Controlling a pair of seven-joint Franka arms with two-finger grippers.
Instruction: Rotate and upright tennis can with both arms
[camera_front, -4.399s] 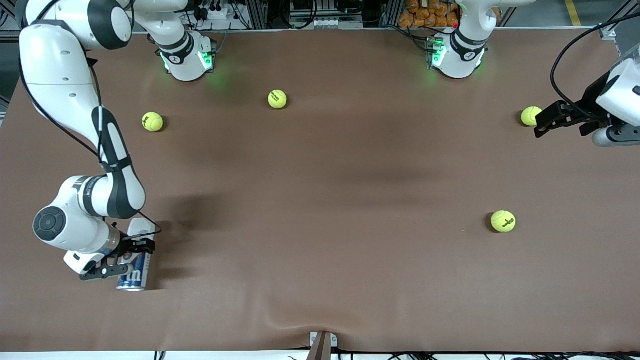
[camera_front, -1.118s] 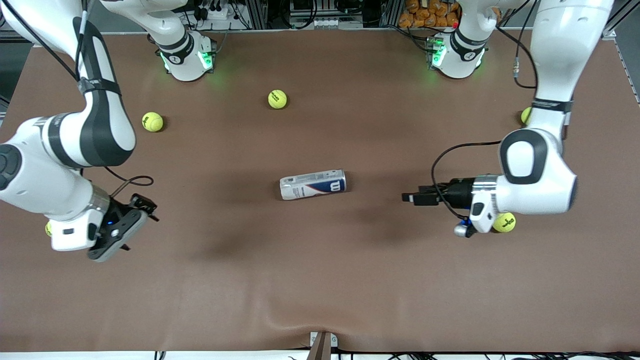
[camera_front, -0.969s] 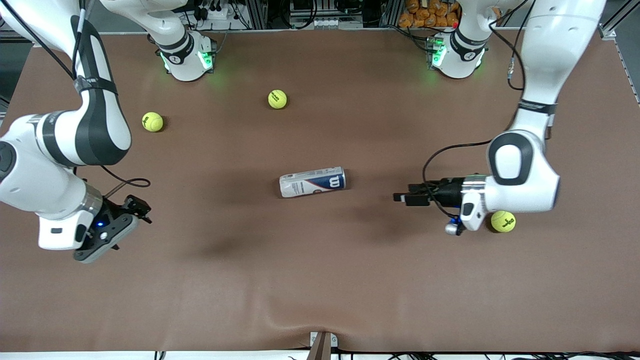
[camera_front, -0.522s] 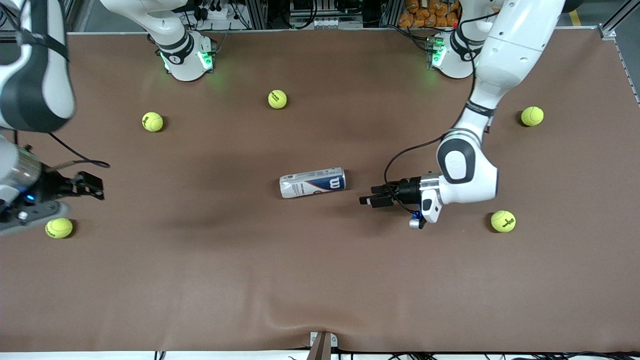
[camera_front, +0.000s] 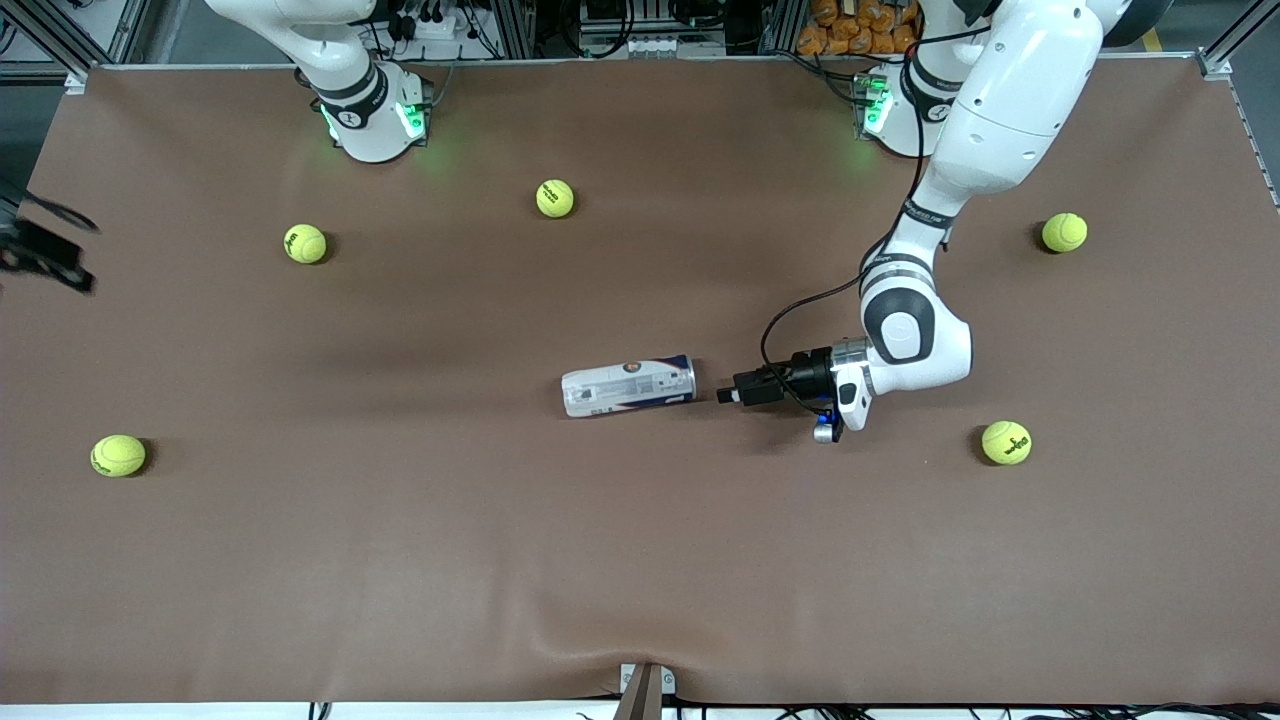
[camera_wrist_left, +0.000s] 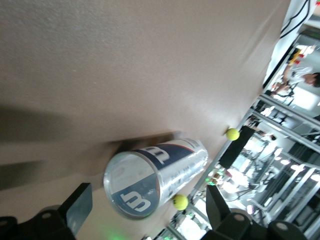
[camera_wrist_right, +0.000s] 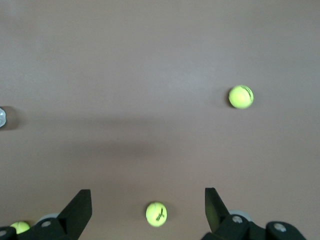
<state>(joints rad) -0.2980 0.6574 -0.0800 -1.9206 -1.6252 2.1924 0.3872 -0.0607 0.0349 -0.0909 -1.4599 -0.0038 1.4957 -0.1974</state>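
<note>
Brown table (camera_front: 640, 560): tennis balls (camera_front: 555, 198) scattered around tennis can (camera_front: 628, 385).

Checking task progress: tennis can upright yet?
No. The tennis can lies on its side on the table, end facing the open left gripper.

Five tennis balls (camera_front: 555, 198) lie scattered across the brown table (camera_front: 640, 560).

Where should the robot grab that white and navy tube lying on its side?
Probably around the end of the white-and-navy tennis can facing the open left gripper. The can lies flat with its round end toward those fingers, so a level approach along the table suits.
</note>
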